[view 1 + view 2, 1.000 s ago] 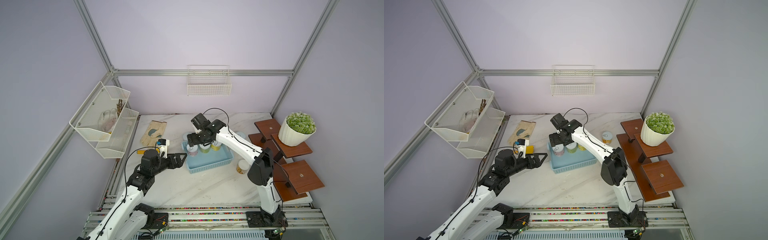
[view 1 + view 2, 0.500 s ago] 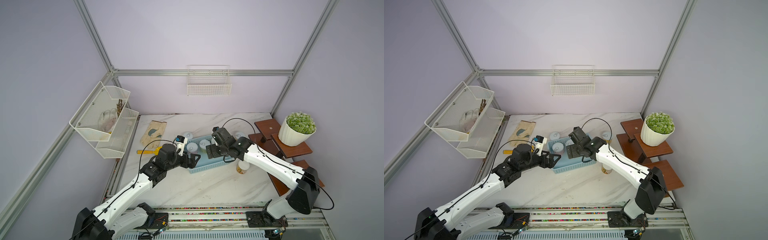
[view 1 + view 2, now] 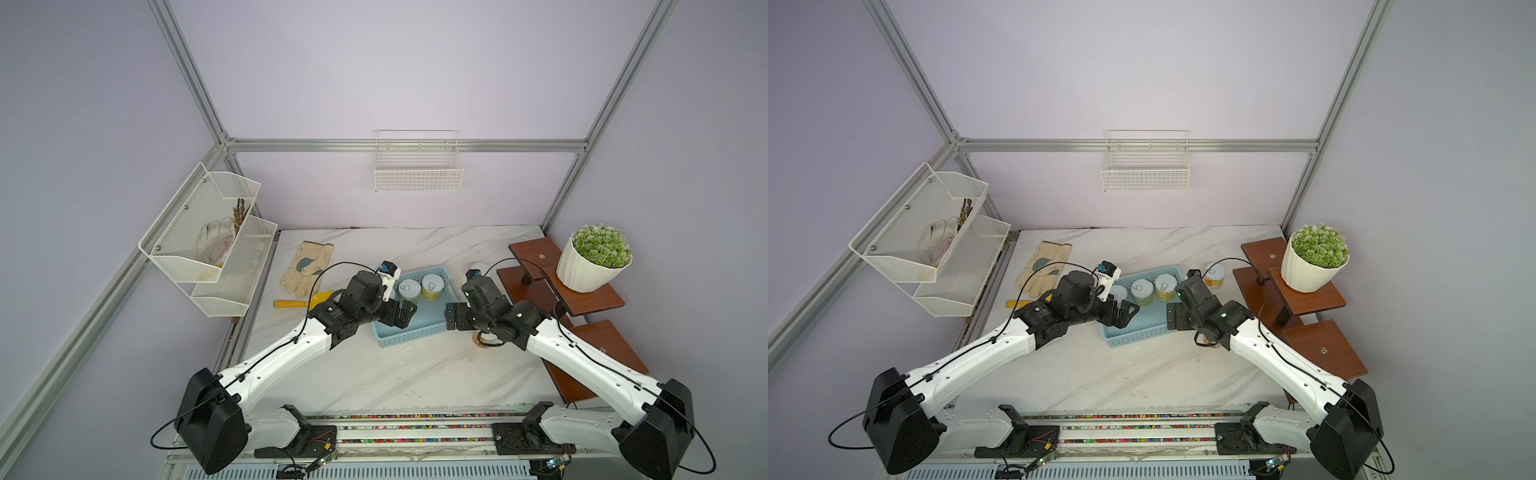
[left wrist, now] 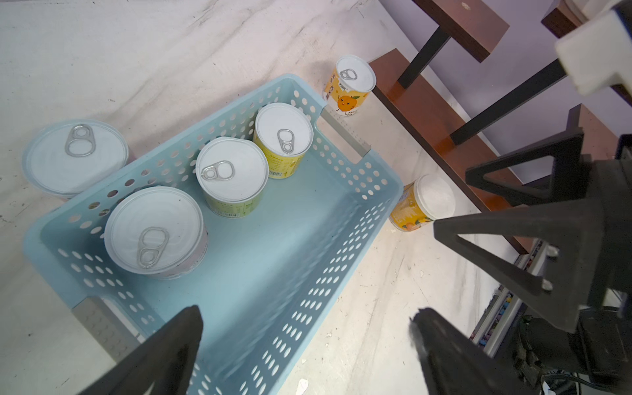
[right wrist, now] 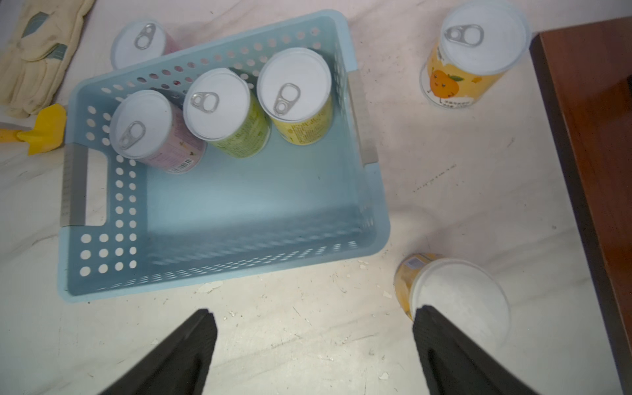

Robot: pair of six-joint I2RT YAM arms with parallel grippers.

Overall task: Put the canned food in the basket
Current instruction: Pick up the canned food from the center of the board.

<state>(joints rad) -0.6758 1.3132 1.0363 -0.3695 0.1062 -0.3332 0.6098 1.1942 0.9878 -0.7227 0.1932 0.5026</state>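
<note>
Right wrist view shows right fingers [image 5: 178, 355] wide, empty; left fingers [image 4: 164, 355] wide above the basket [image 4: 273, 253]

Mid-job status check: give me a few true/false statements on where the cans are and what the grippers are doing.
1. The pink can, green can and yellow can stand inside the basket. True.
2. Each gripper holds a can. False: the left gripper and right gripper are open and empty.
3. A second pink can stands outside the basket, beside its wall. True.
4. The cans in the basket lie on their sides. False: they stand upright, lids up.
5. Both orange cans are in the basket. False: the cartoon orange can and the other orange can stand on the table, between basket and wooden shelf.
</note>
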